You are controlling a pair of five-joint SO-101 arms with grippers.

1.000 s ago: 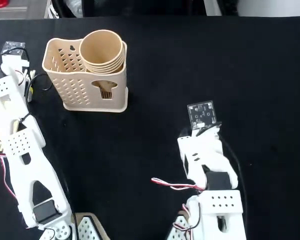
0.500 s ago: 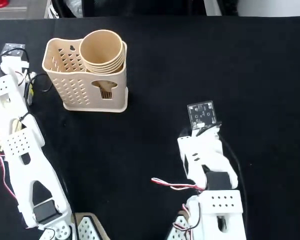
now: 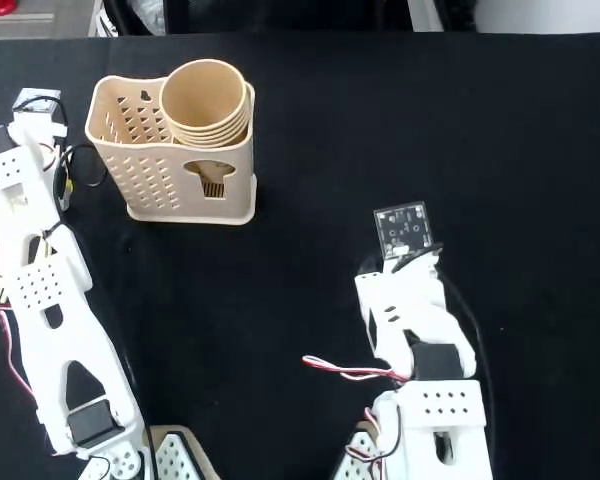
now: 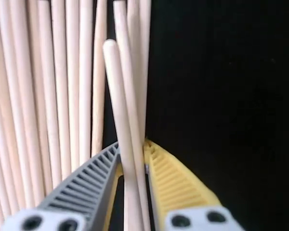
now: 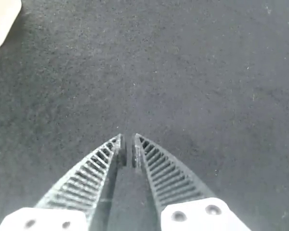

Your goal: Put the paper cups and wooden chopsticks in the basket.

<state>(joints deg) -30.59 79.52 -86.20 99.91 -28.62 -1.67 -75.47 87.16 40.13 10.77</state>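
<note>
Left gripper point(image 4: 131, 144): clamped on chopstick point(image 4: 114, 86).
Right gripper point(image 5: 126, 140): closed, empty.
Advice: lift clear of loose chopsticks point(image 4: 50, 86), tip upright, lower into basket point(image 3: 145, 185), upper left, beside cups point(image 3: 205, 95).

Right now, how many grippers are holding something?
1. The left gripper is shut on a wooden chopstick, by the other chopsticks; the right gripper is shut on nothing, over the black table.
</note>
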